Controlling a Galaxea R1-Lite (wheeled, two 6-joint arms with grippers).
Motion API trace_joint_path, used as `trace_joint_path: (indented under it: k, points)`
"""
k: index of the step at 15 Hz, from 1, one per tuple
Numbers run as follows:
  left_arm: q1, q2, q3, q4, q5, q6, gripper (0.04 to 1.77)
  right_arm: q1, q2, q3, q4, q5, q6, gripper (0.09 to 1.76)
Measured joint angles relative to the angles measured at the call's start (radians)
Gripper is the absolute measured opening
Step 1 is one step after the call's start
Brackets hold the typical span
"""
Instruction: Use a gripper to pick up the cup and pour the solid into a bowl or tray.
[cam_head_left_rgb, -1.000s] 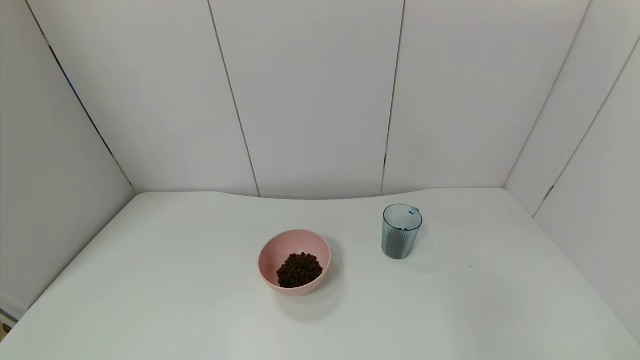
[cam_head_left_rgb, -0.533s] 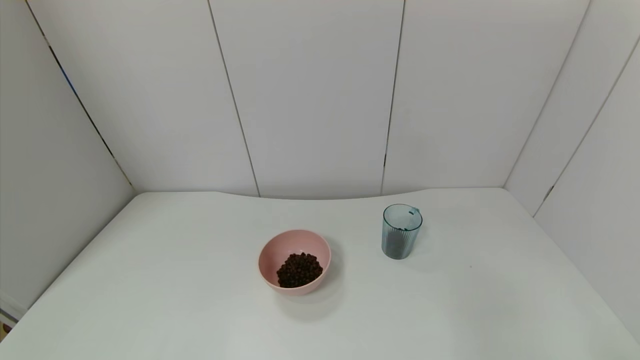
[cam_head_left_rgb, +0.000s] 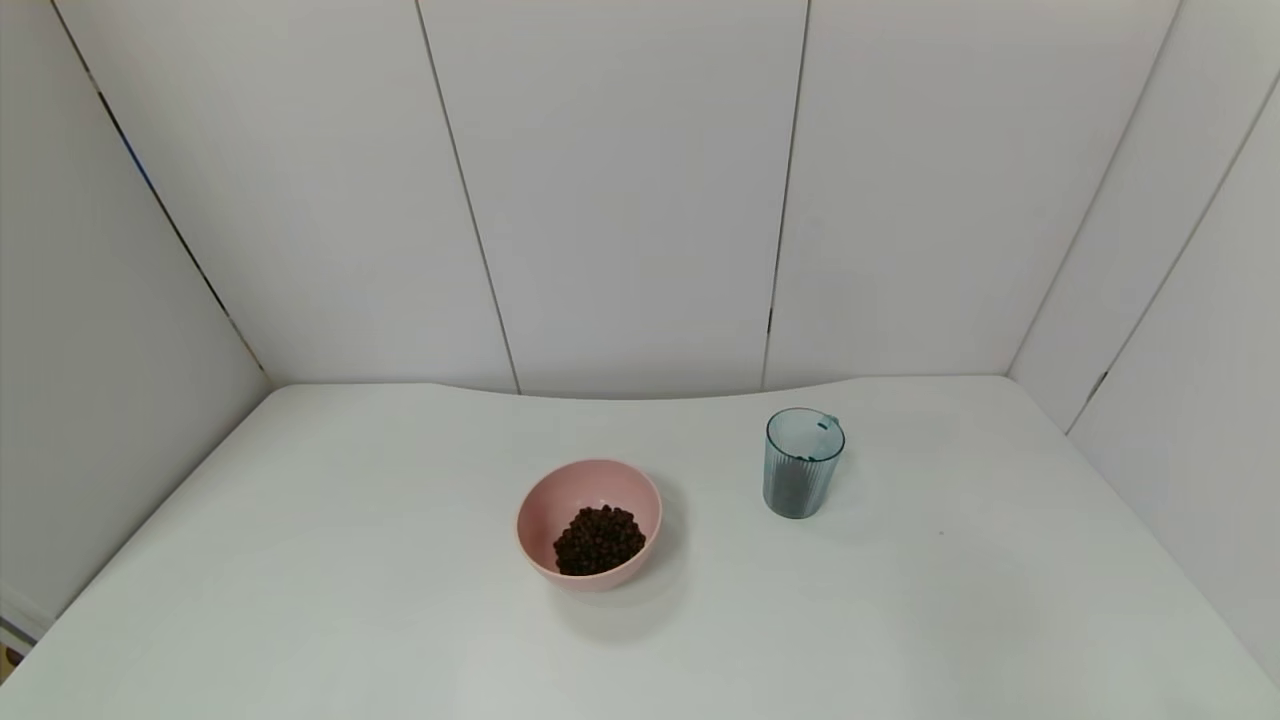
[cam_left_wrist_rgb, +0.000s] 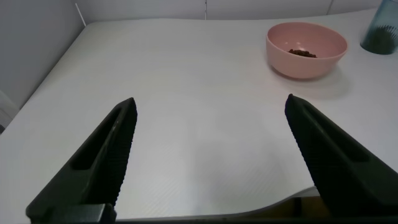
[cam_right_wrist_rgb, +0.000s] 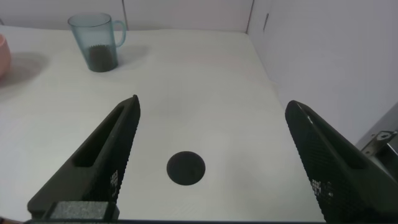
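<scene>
1. Nearest to the robot, both arms hover above the front edge of the white table (cam_head_left_rgb: 300, 560), out of the head view altogether. The left gripper (cam_left_wrist_rgb: 208, 155) has its fingers spread wide, holding nothing; the right gripper (cam_right_wrist_rgb: 211, 158) is the same — agape and empty.
2. Just ahead of the right gripper lies a small dark round mark (cam_right_wrist_rgb: 186, 168) on the tabletop.
3. Mid-table stands the bowl (cam_head_left_rgb: 589, 523), pale pink, with a heap of the solid (cam_head_left_rgb: 599, 540) already in it.
4. Farther back and to the robot's right of the bowl, well apart from it, stands the cup (cam_head_left_rgb: 802, 462) — upright, long axis vertical, its rim tab turned away from the bowl. Some dark pellets seem to remain at its bottom, though through the ribbed wall I can't be sure how many.
5. The cup lies ahead of the right gripper and slightly toward the robot's left; that arm is plainly the nearer, so I'd expect it to make any reach.
</scene>
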Motion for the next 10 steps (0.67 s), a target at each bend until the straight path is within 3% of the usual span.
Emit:
trace_joint_path:
  k: [10]
  points:
    - [0.000,0.000,0.000,0.000,0.000,0.000,1.72,0.000,-0.012,0.015,0.031,0.016,0.008,1.70]
